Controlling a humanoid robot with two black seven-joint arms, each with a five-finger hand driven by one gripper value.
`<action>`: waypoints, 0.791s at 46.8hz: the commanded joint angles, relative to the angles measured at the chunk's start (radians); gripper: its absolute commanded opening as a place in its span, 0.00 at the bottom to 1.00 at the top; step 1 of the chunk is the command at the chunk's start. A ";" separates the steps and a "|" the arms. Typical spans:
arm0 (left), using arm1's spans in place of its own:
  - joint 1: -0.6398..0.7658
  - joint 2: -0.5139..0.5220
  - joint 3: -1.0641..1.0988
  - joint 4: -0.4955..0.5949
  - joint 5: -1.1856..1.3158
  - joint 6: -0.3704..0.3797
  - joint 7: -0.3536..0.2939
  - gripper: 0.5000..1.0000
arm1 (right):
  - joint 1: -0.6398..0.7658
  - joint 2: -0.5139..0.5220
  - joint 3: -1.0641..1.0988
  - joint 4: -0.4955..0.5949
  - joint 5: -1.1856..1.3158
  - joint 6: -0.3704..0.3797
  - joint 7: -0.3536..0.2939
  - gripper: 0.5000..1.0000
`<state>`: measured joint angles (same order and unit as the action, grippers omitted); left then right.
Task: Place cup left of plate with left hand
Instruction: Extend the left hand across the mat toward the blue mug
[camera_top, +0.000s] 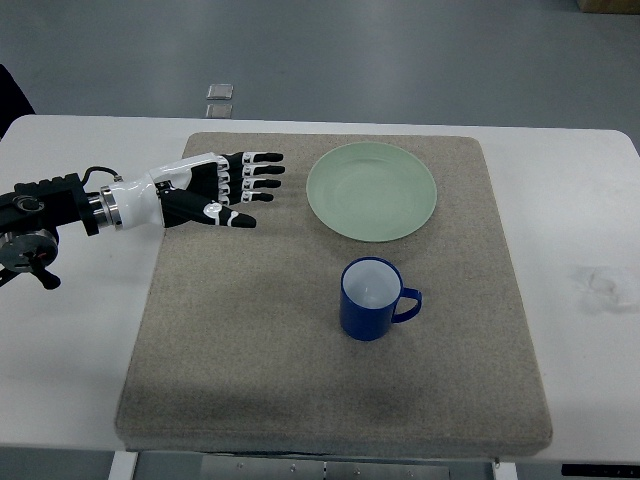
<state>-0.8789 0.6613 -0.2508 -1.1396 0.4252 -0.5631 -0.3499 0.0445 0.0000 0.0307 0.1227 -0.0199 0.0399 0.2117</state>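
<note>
1. the white table (70, 400) carries a large grey felt mat (250, 350) that covers most of its middle; everything the task concerns sits on that mat.
2. the left arm comes in from the table's left edge, and the left hand (222, 188) hangs over the mat's far-left corner with its fingers stretched out flat and spread, thumb apart below them, holding nothing. the right arm does not show.
3. the pale green plate (371, 191) lies flat toward the mat's far edge, a little right of its middle, near the fingertips but clear of them.
4. the blue cup (371, 298) stands upright and empty near the mat's centre, on the near side of the plate and apart from it, its handle pointing toward the mat's right edge.
5. by my reading the task is at its opening: the cup is not yet grasped and the hand is well apart from it.
6. the next move calls for bringing the hand toward the near side and rightward to the cup, closing the fingers round its body on the handle-free side, then carrying it to the bare mat between plate and far-left corner.
</note>
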 joint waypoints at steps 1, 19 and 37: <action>0.012 -0.002 -0.002 -0.014 0.044 -0.001 0.000 0.99 | 0.000 0.000 0.000 0.000 0.000 0.000 0.000 0.86; 0.061 -0.019 -0.002 -0.054 0.139 -0.006 -0.017 0.98 | 0.000 0.000 0.000 0.000 0.001 0.000 0.000 0.86; 0.061 -0.065 -0.007 -0.083 0.219 0.020 -0.021 0.98 | 0.000 0.000 0.000 0.000 0.000 0.000 0.000 0.86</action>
<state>-0.8164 0.6142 -0.2576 -1.2263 0.6271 -0.5533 -0.3725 0.0445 0.0000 0.0307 0.1227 -0.0199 0.0399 0.2117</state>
